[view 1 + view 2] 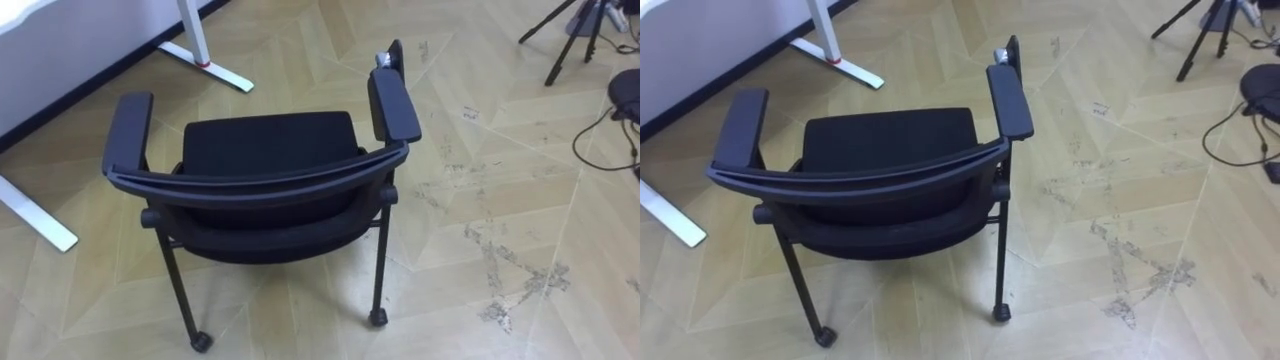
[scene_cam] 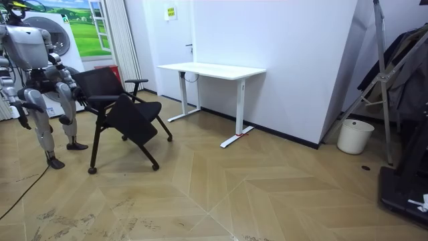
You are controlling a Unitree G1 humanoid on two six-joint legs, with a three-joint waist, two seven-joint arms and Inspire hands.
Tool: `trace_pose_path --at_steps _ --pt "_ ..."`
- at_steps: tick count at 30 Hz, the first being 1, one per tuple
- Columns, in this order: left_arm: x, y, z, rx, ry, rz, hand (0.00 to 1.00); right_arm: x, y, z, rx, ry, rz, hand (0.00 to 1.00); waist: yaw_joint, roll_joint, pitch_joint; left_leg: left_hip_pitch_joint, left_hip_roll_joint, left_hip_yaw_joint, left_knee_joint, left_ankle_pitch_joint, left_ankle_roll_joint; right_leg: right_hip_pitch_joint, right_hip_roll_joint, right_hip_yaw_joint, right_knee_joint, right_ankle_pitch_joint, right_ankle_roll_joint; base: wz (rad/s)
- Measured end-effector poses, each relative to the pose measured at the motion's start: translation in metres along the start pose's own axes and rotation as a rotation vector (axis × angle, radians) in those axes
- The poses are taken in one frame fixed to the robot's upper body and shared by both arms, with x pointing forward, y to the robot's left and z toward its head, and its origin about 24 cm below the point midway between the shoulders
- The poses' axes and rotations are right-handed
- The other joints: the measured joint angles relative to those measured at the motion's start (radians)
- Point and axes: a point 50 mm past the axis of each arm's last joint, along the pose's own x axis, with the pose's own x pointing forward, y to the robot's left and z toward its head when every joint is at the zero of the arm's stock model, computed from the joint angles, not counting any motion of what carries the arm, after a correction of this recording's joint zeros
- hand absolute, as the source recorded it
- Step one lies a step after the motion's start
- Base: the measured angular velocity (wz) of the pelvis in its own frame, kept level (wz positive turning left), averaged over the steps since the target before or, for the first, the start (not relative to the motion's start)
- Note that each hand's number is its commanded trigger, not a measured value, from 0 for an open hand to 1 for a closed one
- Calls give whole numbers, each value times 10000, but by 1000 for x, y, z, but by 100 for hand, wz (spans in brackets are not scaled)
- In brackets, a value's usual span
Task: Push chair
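Your chair is black, with a padded seat, a curved backrest and two padded armrests, on thin dark metal legs ending in small casters. It stands upright on the wooden floor, backrest towards you and seat facing away. Both rear casters touch the floor. In the room view it stands ahead of your right hand, apart from it.

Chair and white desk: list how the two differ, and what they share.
The chair is black, with padded seat and armrests; the desk is white, with a flat top. The chair's legs end in casters; the desk stands on long flat feet. The chair is out on the floor by the robot; the desk is by the wall. Both stand on slim legs.
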Motion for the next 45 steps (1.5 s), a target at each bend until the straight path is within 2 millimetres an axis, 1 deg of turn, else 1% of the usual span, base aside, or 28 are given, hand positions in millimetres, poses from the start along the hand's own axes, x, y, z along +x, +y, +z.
trace_pose_path --at_steps 4,9,10,11,14,16,17,19,20,22,24,25,26,27,28,31,32,33,34,35,36,37,38,39,40,41,43,45 --pt "0 2 -2 -127 25 312 0 0 -4 -1 348 25 -169 0 1 28 3 87 -5 0 -2 0 0 54 0 31 2 -3 4 -2" --pt "-2 16 -5 -821 143 1432 0 -3 -17 -13 1248 281 -911 0 1 74 -7 233 -10 -1 -7 0 0 185 4 104 -11 -38 7 -3" --pt "-2 17 -6 -861 167 1520 0 -3 -18 -14 1314 296 -965 0 14 94 -4 253 -10 -1 -9 0 0 197 5 112 -11 -38 7 -5" --pt "-3 21 -6 -1048 225 1649 0 -3 -20 -16 1377 348 -1029 0 11 141 21 310 -10 1 -9 0 0 238 5 149 -8 -38 7 -6" --pt "-4 33 0 -1237 140 2295 0 -4 -23 -17 1378 438 -1099 0 2 206 39 371 -9 31 1 0 0 289 8 175 -7 -38 7 -2" --pt "-5 41 8 -1124 -74 2869 0 -4 -25 -16 1099 445 -1161 0 23 285 44 421 -13 37 -27 -1 0 300 9 205 4 -37 6 0" --pt "-5 43 10 -991 -118 2997 0 -4 -26 -16 1064 444 -1176 0 24 308 43 435 -14 37 -39 -1 1 303 9 205 11 -37 6 0" --pt "-7 49 17 -726 -258 3475 0 -4 -28 -13 968 392 -1237 0 7 437 26 448 -18 29 -61 -8 10 297 4 201 61 -38 7 2" --pt "-7 50 19 -662 -304 3601 0 -4 -29 -12 923 382 -1257 0 -14 466 19 446 -19 25 -58 -10 13 279 -1 201 106 -38 7 5" --pt "-8 56 29 -285 -545 3998 0 -4 -32 -11 1014 387 -1357 0 1 562 -16 438 -20 21 -49 -10 13 252 -10 196 171 -51 2 0" --pt "-13 69 50 263 -1244 4664 0 -5 -37 -10 1006 330 -1519 0 -1 645 -76 487 -16 22 -40 -10 13 273 -7 226 202 -54 -4 0" --pt "-16 74 60 465 -1637 4982 0 -6 -40 -10 985 321 -1632 0 -26 708 -82 514 -16 24 -41 -10 13 288 -8 235 216 -54 -4 0" --pt "-17 75 65 565 -1811 5120 0 -6 -41 -9 959 290 -1697 0 -30 768 -53 518 -18 27 -47 -10 14 285 -9 246 220 -54 -4 0" --pt "-19 76 74 890 -2145 5340 0 -6 -45 -6 904 188 -1784 0 -31 815 -47 514 -24 36 -55 -14 20 248 -10 251 263 -55 -4 0" --pt "-19 75 83 1185 -2385 5479 0 -7 -48 -5 874 156 -1873 0 -37 872 -61 492 -18 35 -74 -60 98 112 -4 252 343 -90 -3 0" --pt "-21 70 100 2020 -2886 5740 0 -7 -53 0 755 89 -1989 0 -42 1004 -71 429 -19 57 -77 -74 121 -20 -10 379 533 -101 -16 -7" --pt "-22 70 104 2268 -3041 5810 0 -7 -53 0 752 81 -1982 0 -55 1022 -72 428 -17 43 -69 -74 121 -22 -7 427 549 -103 -20 -5" --pt "-25 68 114 2678 -3512 5991 0 -7 -53 0 763 85 -1979 0 -77 1031 -74 431 -17 38 -50 -74 120 -33 -9 447 607 -130 -34 0" --pt "-28 67 121 2827 -3828 6077 0 -7 -53 0 764 97 -1990 0 -85 997 -56 433 -17 34 -43 -74 120 -37 -17 441 642 -146 -34 0" --pt "-34 64 135 3038 -4548 6274 0 -7 -53 -1 772 118 -2000 0 -86 1006 -67 438 -17 43 -41 -73 120 -37 -18 440 651 -158 -37 0" --pt "-40 62 147 3176 -5211 6501 0 -7 -53 0 776 89 -1997 0 -101 985 -52 432 -17 50 -41 -73 120 -39 -18 434 653 -162 -37 0" --pt "-45 61 155 3298 -5745 6739 0 -7 -54 2 803 40 -1992 0 -138 963 -53 429 -17 59 -42 -73 120 -40 -17 431 653 -162 -36 0" --pt "-48 61 159 3392 -5955 6877 0 -7 -54 2 803 10 -1985 0 -161 972 -66 427 -18 64 -41 -73 120 -44 -18 432 653 -163 -34 0" --pt "-53 59 167 3563 -6399 7059 0 -7 -54 3 793 -25 -1975 0 -244 953 -75 402 -23 73 -41 -74 120 -79 -19 461 655 -168 -26 -5" --pt "-59 56 175 3845 -6903 7272 0 -7 -54 3 813 -39 -1944 0 -250 929 -113 312 -24 102 -42 -73 120 -200 -21 483 689 -172 -26 -6" --pt "-62 55 179 3965 -7118 7355 0 -7 -54 3 824 -59 -1909 0 -245 932 -106 290 -24 113 -38 -73 120 -216 -21 488 689 -171 -27 -4" --pt "-68 53 188 4087 -7567 7435 0 -7 -55 3 822 -63 -1923 0 -261 933 -119 310 -24 148 -33 -73 120 -206 -21 513 689 -171 -27 -4" --pt "-80 47 201 4524 -8388 7659 0 -7 -56 4 856 -78 -1927 0 -298 919 -117 320 -24 165 -27 -73 120 -202 -20 535 663 -171 -27 -4"
